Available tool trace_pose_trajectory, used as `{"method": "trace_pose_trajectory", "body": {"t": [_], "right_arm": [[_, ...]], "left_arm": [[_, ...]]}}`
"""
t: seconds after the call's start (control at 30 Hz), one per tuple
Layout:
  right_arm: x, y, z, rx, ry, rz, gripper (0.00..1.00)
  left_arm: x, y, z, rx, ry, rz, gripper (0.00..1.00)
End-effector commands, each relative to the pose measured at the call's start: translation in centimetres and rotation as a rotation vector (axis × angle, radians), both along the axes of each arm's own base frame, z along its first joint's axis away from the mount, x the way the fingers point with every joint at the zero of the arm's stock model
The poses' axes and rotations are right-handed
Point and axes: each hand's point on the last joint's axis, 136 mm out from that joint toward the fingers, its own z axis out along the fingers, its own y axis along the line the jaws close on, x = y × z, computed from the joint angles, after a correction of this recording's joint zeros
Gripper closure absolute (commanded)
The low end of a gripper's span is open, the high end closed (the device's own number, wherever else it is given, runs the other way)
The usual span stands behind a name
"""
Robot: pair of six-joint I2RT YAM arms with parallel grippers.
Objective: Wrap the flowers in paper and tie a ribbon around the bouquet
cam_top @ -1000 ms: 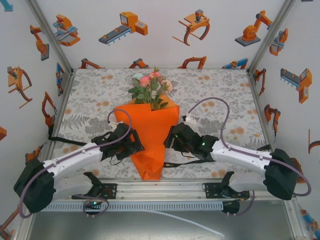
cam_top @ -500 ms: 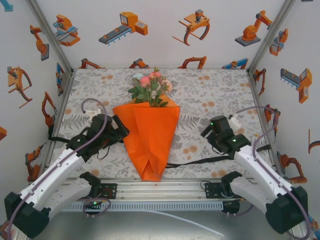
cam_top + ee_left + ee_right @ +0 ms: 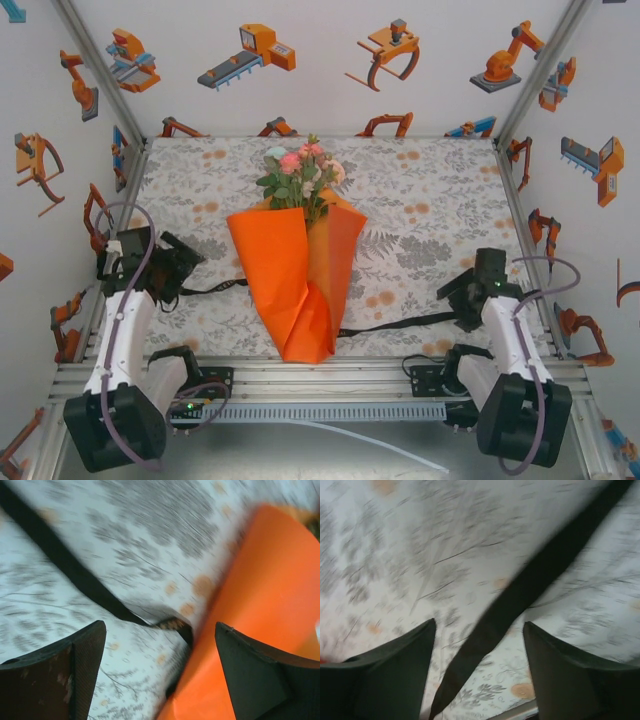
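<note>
Both arms were drawn back outward; the left gripper (image 3: 178,266) and right gripper (image 3: 463,293) were held wide open, empty. The orange paper-cone bouquet (image 3: 292,285) was laid centrally across the narrow black ribbon (image 3: 400,324).

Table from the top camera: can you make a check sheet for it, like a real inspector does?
Surface: tablecloth with a grey flower print, lying flat.
Job's things: bouquet lies mid-table with the flowers at its far end. The orange paper gapes open along the right fold. The ribbon lies flat, reaching out from both sides of the cone, not tied.
Clutter: nothing seen.
Grippers: left gripper is open, aimed at the cone's left side. Right gripper is open above the ribbon. Neither holds anything.
Cables: purple-grey cables loop over both arms, clear of the bouquet.
Surroundings: white walls with orange robot pictures, and a metal rail at the near edge.
</note>
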Motion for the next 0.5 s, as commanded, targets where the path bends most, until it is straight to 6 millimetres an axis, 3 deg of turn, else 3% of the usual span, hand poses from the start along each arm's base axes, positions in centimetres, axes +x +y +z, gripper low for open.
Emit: {"method": "trace_pose_trajectory", "body": {"t": [0.0, 0.03, 0.1, 0.23, 0.33, 0.47], "right_arm": [[2.8, 7.5, 4.6, 0.241, -0.3, 0.293, 0.46], [2.1, 9.3, 5.3, 0.269, -0.307, 0.349, 0.48], [0.3, 12.2, 5.6, 0.289, -0.279, 0.444, 0.49], [-2.0, 17.3, 6.1, 0.343, -0.297, 0.582, 0.6], [-2.8, 19.7, 5.5, 0.328, -0.26, 0.679, 0.64], [-3.1, 24.2, 5.6, 0.356, -0.25, 0.816, 0.65]], "left_arm": [[-0.2, -9.8, 2.7, -0.183, -0.1, -0.452, 0.23], [-1.9, -12.0, 2.1, -0.172, -0.037, -0.528, 0.28], [-5.2, -13.9, 0.4, -0.08, 0.068, -0.602, 0.35], [-9.8, -15.4, -3.1, -0.083, 0.159, -0.621, 0.57], [-10.5, -17.7, -4.5, -0.129, 0.136, -0.685, 0.68], [-10.0, -21.9, -3.9, -0.163, 0.091, -0.834, 0.7]]}}
